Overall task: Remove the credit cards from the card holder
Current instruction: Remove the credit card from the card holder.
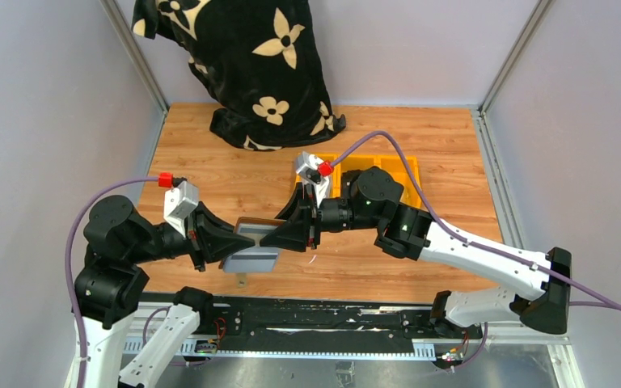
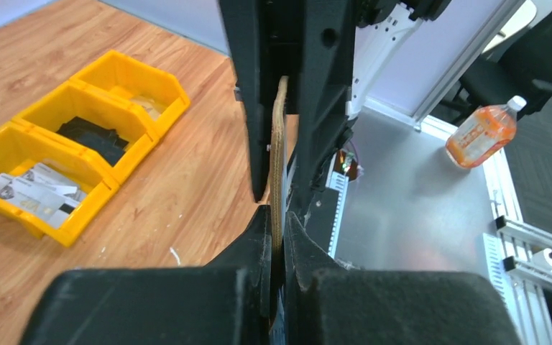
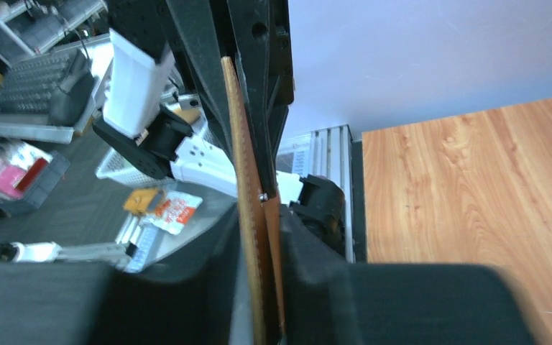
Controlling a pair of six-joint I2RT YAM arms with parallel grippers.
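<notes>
While both arms meet over the wooden table (image 1: 210, 162) in the top view, the left gripper (image 1: 233, 245) and right gripper (image 1: 273, 236) face each other, with the card holder (image 1: 252, 246) held up between them, off the wood. From the left wrist, its own fingers (image 2: 259, 244) pinch the brown holder edge-on — pale credit cards (image 2: 32, 194) lie in the nearest yellow bin (image 2: 90, 208). From the right wrist, its own fingers (image 3: 219, 251) flank the holder closely — pressing it or standing just off it, I cannot tell.
</notes>
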